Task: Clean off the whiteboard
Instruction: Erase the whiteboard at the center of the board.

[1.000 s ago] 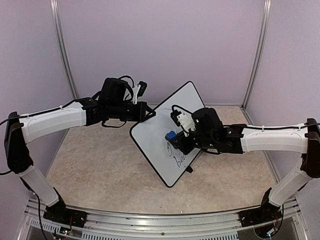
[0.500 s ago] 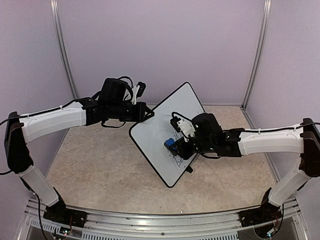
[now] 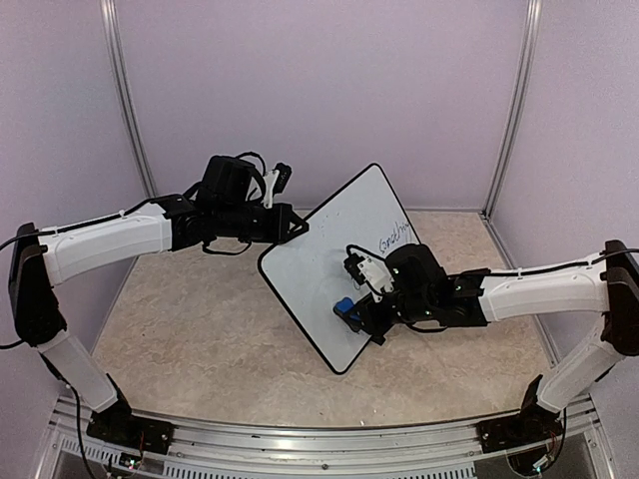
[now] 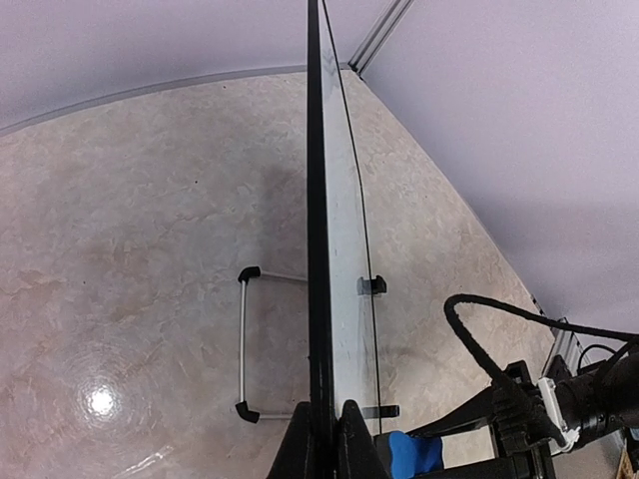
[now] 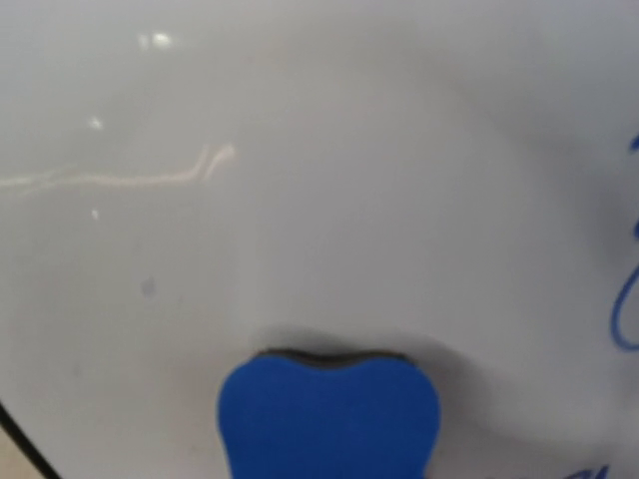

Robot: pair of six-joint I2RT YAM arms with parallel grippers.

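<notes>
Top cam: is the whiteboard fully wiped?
No, the whiteboard shows blue writing near its far corner, beyond the eraser.

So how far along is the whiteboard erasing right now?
Partly done. The visible lower part of the whiteboard looks clean. In hand: the left gripper clamps the board's edge and holds it tilted, and the right gripper presses the blue eraser against the lower face. Left to do: the blue writing near the upper corner, plus blue strokes beside the eraser in the right wrist view.
</notes>
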